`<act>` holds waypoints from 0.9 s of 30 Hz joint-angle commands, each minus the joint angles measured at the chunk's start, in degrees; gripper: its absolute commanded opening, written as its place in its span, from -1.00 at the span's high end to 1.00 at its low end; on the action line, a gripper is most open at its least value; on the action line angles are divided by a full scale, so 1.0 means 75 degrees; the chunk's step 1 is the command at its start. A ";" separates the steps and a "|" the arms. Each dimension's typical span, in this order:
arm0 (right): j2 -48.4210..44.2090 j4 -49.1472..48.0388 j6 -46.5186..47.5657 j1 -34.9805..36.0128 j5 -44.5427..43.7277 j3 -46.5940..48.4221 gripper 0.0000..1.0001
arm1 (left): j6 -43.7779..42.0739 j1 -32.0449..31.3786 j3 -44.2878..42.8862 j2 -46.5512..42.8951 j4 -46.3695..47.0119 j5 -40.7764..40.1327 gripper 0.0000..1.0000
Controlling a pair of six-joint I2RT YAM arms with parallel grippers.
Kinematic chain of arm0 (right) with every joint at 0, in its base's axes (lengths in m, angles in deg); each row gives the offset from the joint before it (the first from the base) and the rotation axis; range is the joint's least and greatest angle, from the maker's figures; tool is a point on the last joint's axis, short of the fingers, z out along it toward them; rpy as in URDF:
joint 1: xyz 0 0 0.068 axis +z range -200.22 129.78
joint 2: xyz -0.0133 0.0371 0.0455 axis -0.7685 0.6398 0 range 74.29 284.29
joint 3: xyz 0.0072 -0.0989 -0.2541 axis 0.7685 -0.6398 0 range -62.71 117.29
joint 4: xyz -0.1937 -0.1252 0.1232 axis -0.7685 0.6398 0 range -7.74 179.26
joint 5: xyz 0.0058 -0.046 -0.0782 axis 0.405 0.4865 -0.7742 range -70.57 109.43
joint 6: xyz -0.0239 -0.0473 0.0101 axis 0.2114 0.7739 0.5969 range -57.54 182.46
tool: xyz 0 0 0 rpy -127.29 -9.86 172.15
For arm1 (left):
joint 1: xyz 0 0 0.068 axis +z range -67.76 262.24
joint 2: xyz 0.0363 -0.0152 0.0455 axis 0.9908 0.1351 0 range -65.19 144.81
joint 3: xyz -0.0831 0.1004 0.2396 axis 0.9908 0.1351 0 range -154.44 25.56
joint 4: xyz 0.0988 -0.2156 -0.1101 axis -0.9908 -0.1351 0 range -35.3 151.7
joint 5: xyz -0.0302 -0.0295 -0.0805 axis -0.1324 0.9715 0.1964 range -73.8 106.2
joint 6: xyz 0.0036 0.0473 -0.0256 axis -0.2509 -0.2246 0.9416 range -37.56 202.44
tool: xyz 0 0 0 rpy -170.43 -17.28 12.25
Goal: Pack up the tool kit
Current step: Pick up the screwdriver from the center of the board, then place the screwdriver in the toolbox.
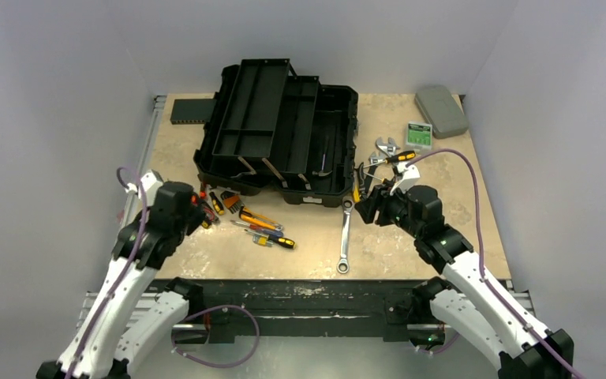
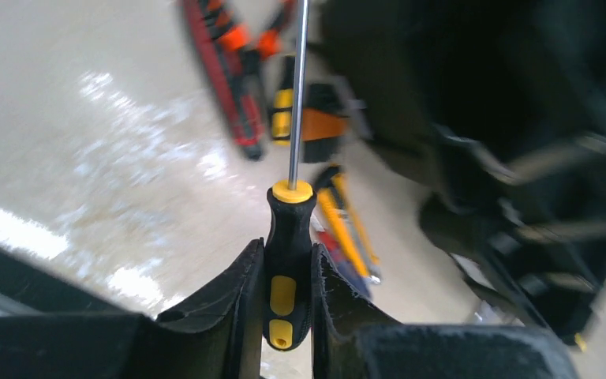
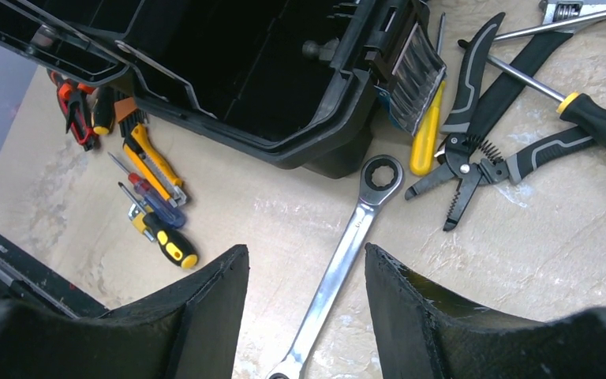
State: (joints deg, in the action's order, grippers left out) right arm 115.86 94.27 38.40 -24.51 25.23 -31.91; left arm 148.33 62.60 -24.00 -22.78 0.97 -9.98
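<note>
Left gripper (image 2: 288, 264): clamped on screwdriver (image 2: 289, 225) handle; shaft tip cut off at top edge.
Right gripper (image 3: 306, 264): parted, empty, above ratchet wrench (image 3: 346, 253).
Toolbox (image 1: 335, 118): open, upper centre of frame.
Left wrist background: blurred.

The toolbox (image 1: 284, 134) sits on the bench (image 1: 410, 253) toward its far edge, a flat box (image 1: 192, 110) at the far left corner, a case (image 1: 442, 110) at the far right. Before the toolbox lie screwdrivers (image 1: 272, 235) leftward, 1 wrench (image 1: 346, 237) centrally, pliers (image 3: 464, 158) rightward.
</note>
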 commanded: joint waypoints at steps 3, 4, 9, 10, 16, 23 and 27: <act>0.0205 -0.0377 0.0004 0.0010 0.0137 0.0113 -0.09 | -0.3956 -0.0129 -0.0975 -0.0726 0.2727 0.2441 1.00; 0.0243 -0.0386 0.0011 0.0016 0.0146 0.0122 -0.09 | -0.4204 -0.0154 -0.1276 -0.0549 0.2782 0.2616 1.00; 0.0288 -0.0401 -0.0007 0.0014 0.0241 0.0133 -0.09 | -0.5177 -0.0178 -0.3053 0.0839 0.2984 0.3811 1.00; 0.0292 -0.0384 -0.0006 0.0013 0.0254 0.0155 -0.08 | -0.5419 -0.0182 -0.3427 0.1138 0.3021 0.4046 1.00; 0.0243 -0.0298 0.0021 0.0016 0.0252 0.0231 -0.08 | -0.6387 0.0088 -0.5399 0.3364 0.2624 0.4792 1.00; 0.0320 -0.0092 0.0093 0.0011 0.0478 0.0507 -0.08 | -0.7617 0.0084 -0.7181 0.5331 0.2950 0.5010 1.00; 0.0155 0.0079 0.0071 0.0017 0.0532 0.0547 -0.08 | -0.8358 0.0100 -0.8961 0.6780 0.2072 0.5037 1.00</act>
State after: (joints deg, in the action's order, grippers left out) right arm 118.15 94.77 38.47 -24.51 27.81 -30.70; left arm 93.81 62.88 -78.46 21.59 19.44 25.96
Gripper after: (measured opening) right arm 0.542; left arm 0.197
